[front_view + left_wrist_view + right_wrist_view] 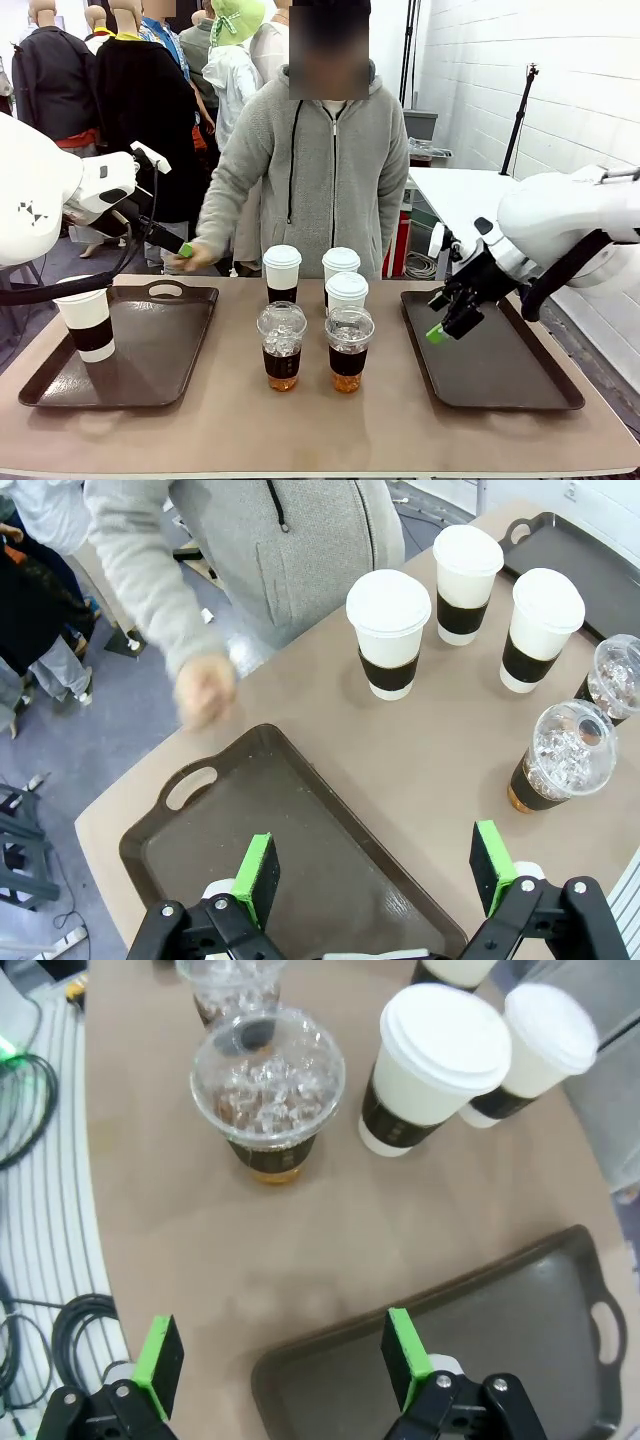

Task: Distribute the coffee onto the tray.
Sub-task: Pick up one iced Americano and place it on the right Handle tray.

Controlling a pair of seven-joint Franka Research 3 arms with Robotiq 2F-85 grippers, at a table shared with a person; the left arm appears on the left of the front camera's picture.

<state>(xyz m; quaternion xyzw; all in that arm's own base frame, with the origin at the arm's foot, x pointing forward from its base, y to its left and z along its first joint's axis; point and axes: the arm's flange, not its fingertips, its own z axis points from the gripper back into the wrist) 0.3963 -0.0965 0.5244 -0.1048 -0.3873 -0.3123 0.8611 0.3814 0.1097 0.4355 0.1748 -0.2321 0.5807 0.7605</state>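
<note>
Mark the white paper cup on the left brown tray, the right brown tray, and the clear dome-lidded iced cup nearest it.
White paper cup (90, 325): front view, side wall.
Right brown tray (500, 372): front view, bare floor.
Clear dome-lidded iced cup (348, 345): front view, cup wall.

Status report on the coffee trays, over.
Left gripper open, over left tray. Right gripper open, at edge of right tray. One paper cup on left tray; three paper cups, two iced cups on the table. Person's hand near left tray.

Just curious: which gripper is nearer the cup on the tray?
Left. The left gripper hovers over that tray, beyond the cup; the right gripper hangs over the other tray.
</note>
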